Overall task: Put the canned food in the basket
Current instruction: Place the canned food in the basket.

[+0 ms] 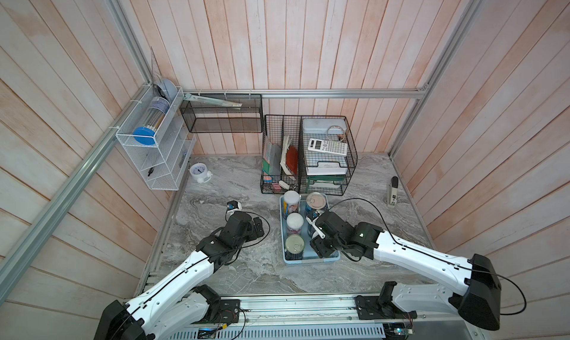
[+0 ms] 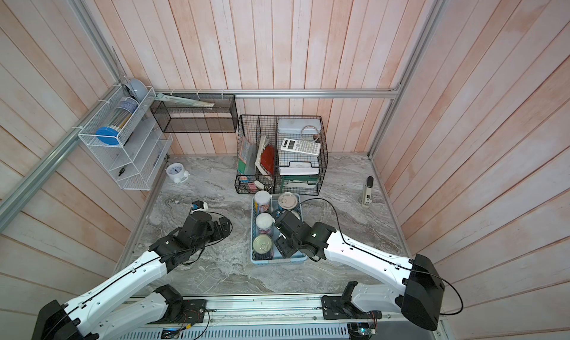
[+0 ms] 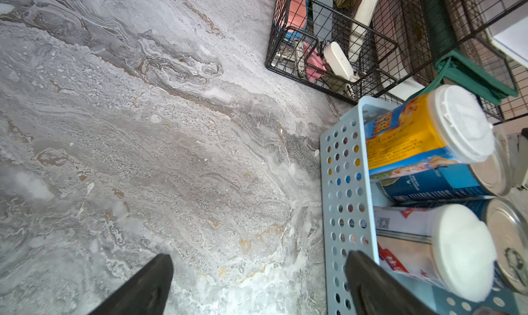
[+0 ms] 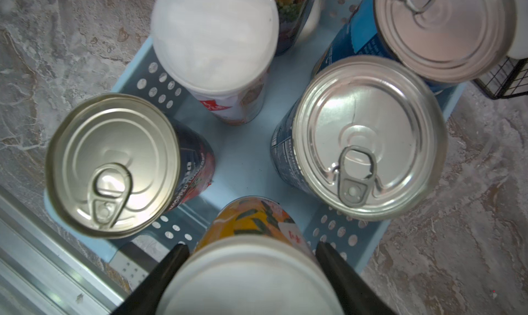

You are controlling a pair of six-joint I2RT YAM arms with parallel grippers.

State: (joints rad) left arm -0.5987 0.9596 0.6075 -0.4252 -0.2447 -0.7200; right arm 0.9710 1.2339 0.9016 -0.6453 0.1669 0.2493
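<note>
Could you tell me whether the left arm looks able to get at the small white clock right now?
Probably yes: the left gripper is open and empty, and only bare table lies between it and the clock.

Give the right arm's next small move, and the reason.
Probably open the right gripper and let go: its fingers clasp the orange-labelled white-lidded can, upright inside the light blue basket, in the free spot beside five standing cans. Whether it touches the floor is hidden.
</note>
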